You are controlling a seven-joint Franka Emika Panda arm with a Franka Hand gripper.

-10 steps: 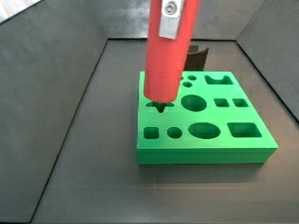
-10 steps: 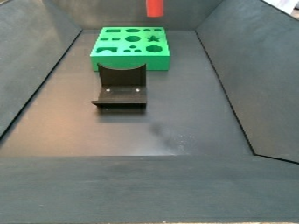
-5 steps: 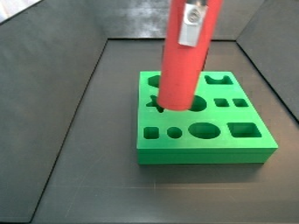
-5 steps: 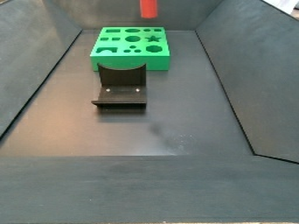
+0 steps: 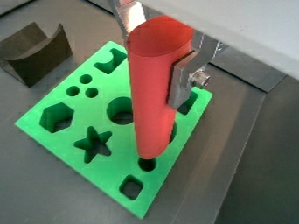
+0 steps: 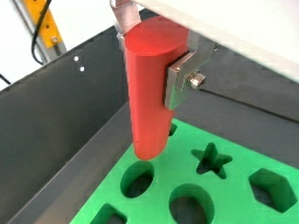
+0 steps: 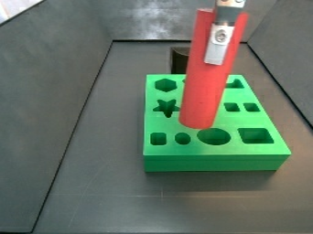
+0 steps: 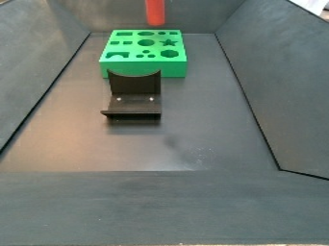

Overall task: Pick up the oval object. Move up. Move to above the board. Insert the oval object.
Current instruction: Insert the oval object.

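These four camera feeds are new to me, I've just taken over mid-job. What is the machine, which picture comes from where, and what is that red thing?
The machine is a single robot arm. Its end effector is a two-finger clamp, shut on the oval object, a tall red peg hanging upright.

Two pictures come from cameras on the arm's wrist, looking down along the peg; one silver finger shows against its side. The other two come from cameras fixed beside the table.

On the dark floor lies the board, a green block with shaped holes: star, hexagon, circles, squares. The peg hangs above it, lower end not yet in any hole. In a side view only the peg's tip shows above the board. In front of it there sits a dark arch-shaped block.
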